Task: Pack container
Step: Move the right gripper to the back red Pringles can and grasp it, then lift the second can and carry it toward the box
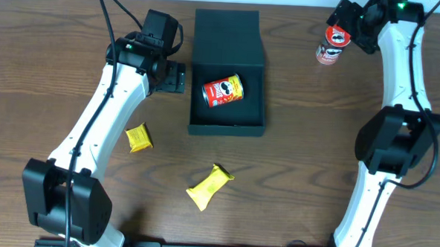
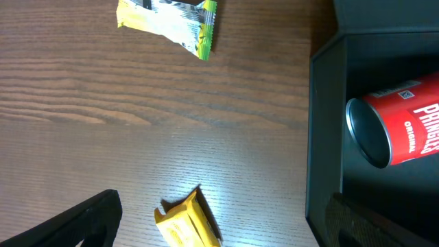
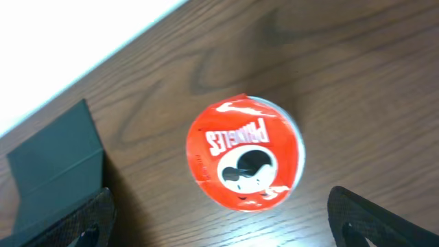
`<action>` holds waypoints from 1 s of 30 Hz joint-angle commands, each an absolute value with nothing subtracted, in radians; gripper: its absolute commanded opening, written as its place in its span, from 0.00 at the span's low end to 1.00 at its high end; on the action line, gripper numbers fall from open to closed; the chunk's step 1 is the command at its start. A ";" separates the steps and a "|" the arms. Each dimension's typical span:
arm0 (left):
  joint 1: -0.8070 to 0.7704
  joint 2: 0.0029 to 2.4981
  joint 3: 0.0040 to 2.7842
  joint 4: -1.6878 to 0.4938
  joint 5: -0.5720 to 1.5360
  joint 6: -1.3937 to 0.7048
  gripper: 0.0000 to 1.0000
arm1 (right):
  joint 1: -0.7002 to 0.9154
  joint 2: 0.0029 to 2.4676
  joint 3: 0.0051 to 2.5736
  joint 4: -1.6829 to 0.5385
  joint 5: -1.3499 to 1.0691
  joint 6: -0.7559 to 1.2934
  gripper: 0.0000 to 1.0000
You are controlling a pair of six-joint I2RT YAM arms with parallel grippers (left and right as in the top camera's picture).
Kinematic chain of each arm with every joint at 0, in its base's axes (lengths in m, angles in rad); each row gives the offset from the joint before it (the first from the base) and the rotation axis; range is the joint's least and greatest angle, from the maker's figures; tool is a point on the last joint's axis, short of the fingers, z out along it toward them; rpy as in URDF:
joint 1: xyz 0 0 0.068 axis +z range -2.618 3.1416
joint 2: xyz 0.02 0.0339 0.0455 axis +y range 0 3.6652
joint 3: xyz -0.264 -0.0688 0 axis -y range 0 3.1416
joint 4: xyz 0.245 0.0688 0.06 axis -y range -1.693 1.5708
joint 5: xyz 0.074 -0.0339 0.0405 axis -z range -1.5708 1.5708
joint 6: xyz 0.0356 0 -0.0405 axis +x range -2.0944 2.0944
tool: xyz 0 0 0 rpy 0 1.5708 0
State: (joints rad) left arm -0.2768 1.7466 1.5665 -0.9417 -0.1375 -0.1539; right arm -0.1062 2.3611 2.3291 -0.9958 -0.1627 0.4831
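The container (image 1: 227,127) is a dark square box at the table's middle, its flap lid (image 1: 227,34) open toward the back. A red snack can (image 1: 223,91) lies on its side inside it; the left wrist view shows the can (image 2: 398,130) behind the box's left wall (image 2: 322,137). My left gripper (image 1: 179,77) is open and empty beside the box's left wall (image 2: 225,200). A second red can (image 1: 331,45) stands upright at the back right. My right gripper (image 1: 349,31) is open above it, fingers either side of its top (image 3: 245,152), apart from it (image 3: 219,223).
A small yellow packet (image 1: 138,137) lies left of the box, also seen in the left wrist view (image 2: 188,223). A longer yellow packet (image 1: 208,186) lies in front of the box. The table's back edge is close behind the upright can.
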 commanded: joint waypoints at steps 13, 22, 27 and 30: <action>-0.276 1.757 1.579 -0.945 -0.138 -0.161 0.95 | -0.079 2.435 2.343 -0.911 -0.041 0.545 0.99; -0.276 1.757 1.579 -0.944 -0.138 -0.161 0.95 | -0.080 2.437 2.343 -0.901 -0.028 0.545 0.99; -0.276 1.757 1.579 -0.944 -0.138 -0.161 0.95 | -0.077 2.443 2.342 -0.904 -0.029 0.545 0.99; -0.276 1.757 1.579 -0.944 -0.138 -0.161 0.96 | -0.076 2.447 2.342 -0.894 -0.029 0.546 0.99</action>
State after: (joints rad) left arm -0.2768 1.7466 1.5665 -0.9413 -0.1375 -0.1539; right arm -0.0837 2.4397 2.3291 -0.9001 -0.0475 0.5339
